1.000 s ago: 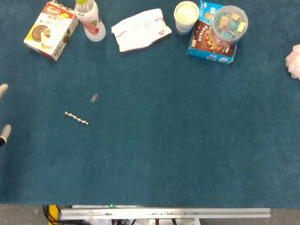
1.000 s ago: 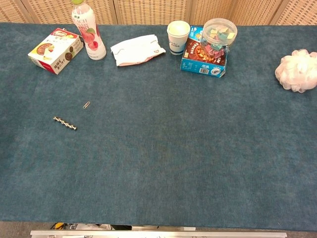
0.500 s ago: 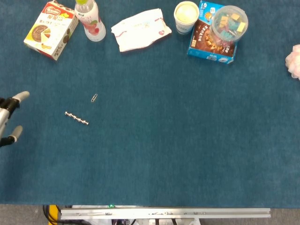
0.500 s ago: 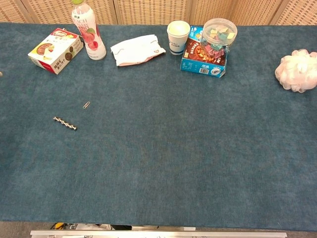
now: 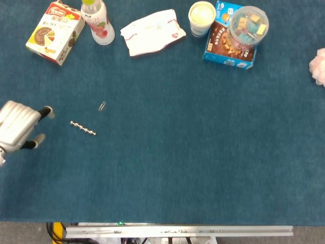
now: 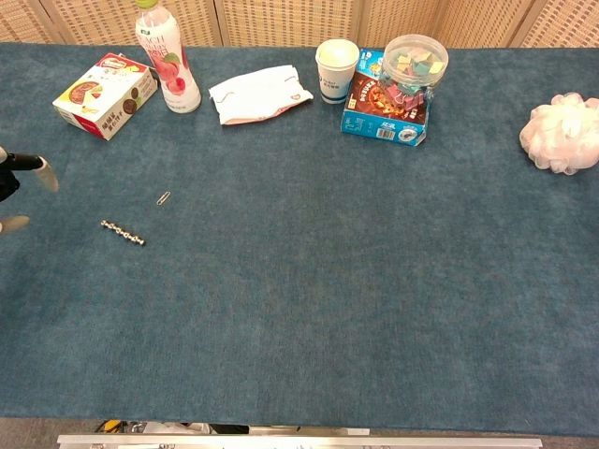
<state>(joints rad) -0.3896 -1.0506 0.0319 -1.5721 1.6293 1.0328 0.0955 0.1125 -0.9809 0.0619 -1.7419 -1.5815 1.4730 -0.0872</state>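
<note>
Blue felt-like cloth (image 5: 193, 152) is covering the whole table, w/ woven screen panels (image 6: 281, 19) standing behind it in the chest view. Left hand (image 5: 19, 127) is hovering over the table's left edge, silver back facing up, fingers (image 5: 46, 111) spread apart & holding nothing; chest view is catching only 2 of its fingertips (image 6: 42, 173) at the frame edge. Nearest thing is the short bead chain (image 5: 83, 128), lying flat just right of the hand, not touching it. Small paper clip (image 5: 102, 106) is lying near the chain's upper right, apart from it. Along the far edge, left to right: snack box (image 5: 55, 31), pink drink bottle (image 5: 98, 21) just beside it, crumpled white wrapper (image 5: 152, 31), paper cup (image 5: 201, 17) touching the blue cookie box (image 5: 223, 43), and a clear tub of clips (image 5: 248, 25) sitting on top of that box. Pale pink bath pouf (image 6: 560, 134) is sitting at the far right, well apart. Right hand isn't showing in either view.
</note>
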